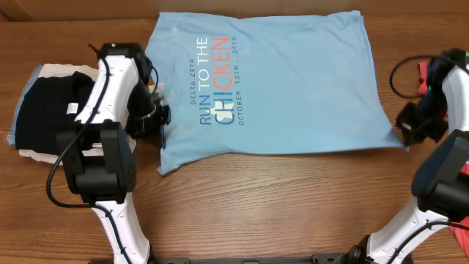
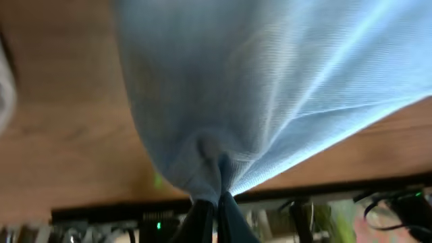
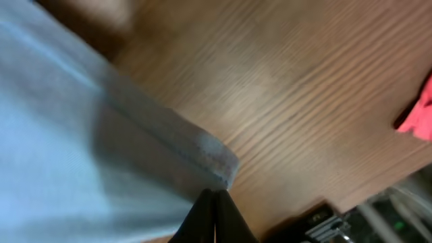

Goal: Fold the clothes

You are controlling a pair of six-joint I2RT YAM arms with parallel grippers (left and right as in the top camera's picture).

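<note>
Wooden counter [image 1: 278,198] carries the sky-blue T-shirt [image 1: 293,81] spread at its far middle, long axis running side to side. The left hand [image 1: 160,121] pinches its left edge, the right hand [image 1: 405,138] its near right corner; the cloth lies between them.

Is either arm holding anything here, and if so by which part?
Both hold the light blue T-shirt. The left gripper pinches bunched fabric on its left edge; the right gripper pinches its near right corner.
</note>
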